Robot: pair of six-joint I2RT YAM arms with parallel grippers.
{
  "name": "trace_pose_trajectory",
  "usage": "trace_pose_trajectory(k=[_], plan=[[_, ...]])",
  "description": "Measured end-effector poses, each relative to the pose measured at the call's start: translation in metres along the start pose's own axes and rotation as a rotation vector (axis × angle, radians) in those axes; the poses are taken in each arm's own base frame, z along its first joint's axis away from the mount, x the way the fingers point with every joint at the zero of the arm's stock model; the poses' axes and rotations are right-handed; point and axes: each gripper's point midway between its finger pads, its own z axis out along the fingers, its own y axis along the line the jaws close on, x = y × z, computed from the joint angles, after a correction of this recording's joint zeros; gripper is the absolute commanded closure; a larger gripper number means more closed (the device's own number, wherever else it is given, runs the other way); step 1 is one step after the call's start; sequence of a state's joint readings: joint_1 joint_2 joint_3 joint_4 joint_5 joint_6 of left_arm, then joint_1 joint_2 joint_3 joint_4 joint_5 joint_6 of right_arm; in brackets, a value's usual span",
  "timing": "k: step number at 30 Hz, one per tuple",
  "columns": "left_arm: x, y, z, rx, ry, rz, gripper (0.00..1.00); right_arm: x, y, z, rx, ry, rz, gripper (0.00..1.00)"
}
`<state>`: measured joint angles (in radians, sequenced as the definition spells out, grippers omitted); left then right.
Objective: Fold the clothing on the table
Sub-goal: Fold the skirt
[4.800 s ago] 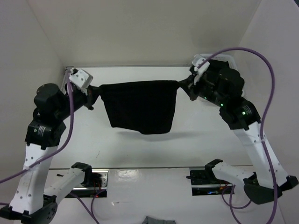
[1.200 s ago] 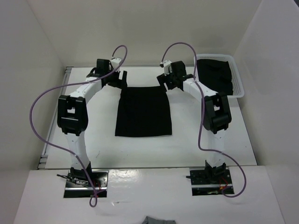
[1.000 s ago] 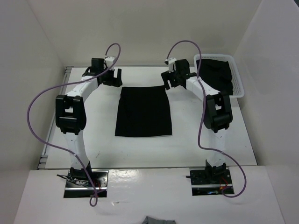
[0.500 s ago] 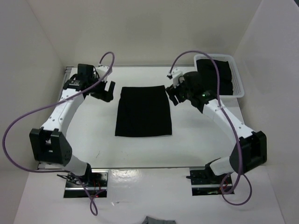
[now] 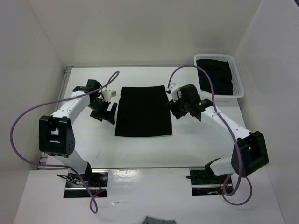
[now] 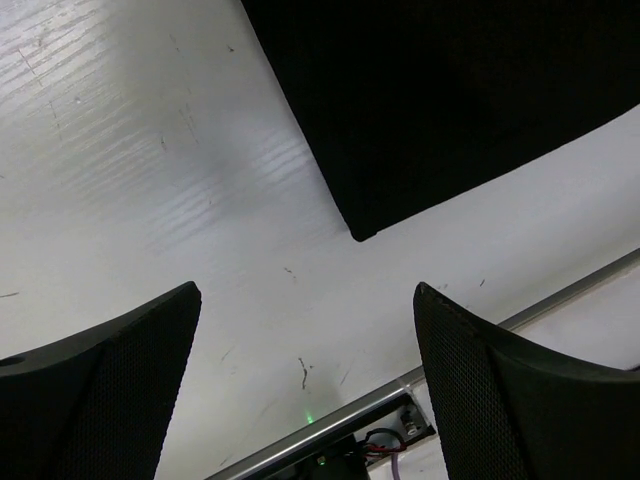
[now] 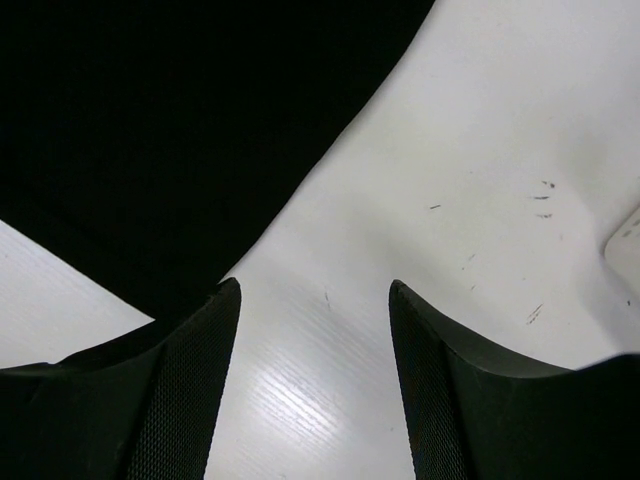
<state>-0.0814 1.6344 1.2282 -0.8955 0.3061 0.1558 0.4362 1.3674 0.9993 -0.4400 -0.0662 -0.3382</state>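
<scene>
Clothing: black garment (image 5: 143, 111) is laid flat as a neat rectangle on the middle of the table (image 5: 140, 149), somewhat nearer the far edge than the near one; no part of it is gripped.
Clothing in the wrist views: one corner (image 6: 450, 90) is seen ahead of the left fingers, with bare table (image 6: 150, 180) between; in the right wrist view the dark cloth (image 7: 150, 130) fills the upper left, and its edge runs down to just ahead of one fingertip.
Left gripper (image 5: 105, 111): it is held just beside the garment's left edge, apart from the cloth; the fingers (image 6: 110, 380) are spread wide and nothing is held between them.
Left arm pose: the elbow is raised near the left edge, the forearm is stretched towards the far edge, and the wrist is bent back so that the gripper (image 6: 305, 300) is pointed down at the table.
Right gripper (image 5: 177, 111): it is held just beside the garment's right edge; the fingers (image 7: 190, 380) are parted, with only bare table (image 7: 480, 150) between them, and nothing is grasped.
Right arm pose: the elbow is set out towards the right edge, and the forearm is stretched diagonally to the far left, the gripper (image 7: 312, 290) tipped down.
Basket (image 5: 239, 84): white mesh, placed at the far right corner, with a black fabric heap (image 5: 215, 74) inside.
Cables (image 5: 28, 116): purple loops are carried along both arms.
</scene>
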Motion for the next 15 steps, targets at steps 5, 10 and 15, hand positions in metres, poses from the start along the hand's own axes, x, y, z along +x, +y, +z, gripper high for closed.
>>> trace_pose_trajectory(k=[5, 10, 15], plan=[[0.002, -0.001, 0.007, 0.016, 0.017, -0.045, 0.06, 0.011, 0.006, 0.009, 0.001, 0.054, 0.016, 0.36], [0.010, 0.001, 0.024, 0.031, 0.083, -0.086, 0.15, 0.025, 0.019, 0.017, -0.026, 0.121, 0.009, 0.36], [0.022, 0.005, 0.046, 0.044, 0.170, -0.111, 0.39, 0.038, 0.036, 0.033, -0.047, 0.189, -0.016, 0.37]])
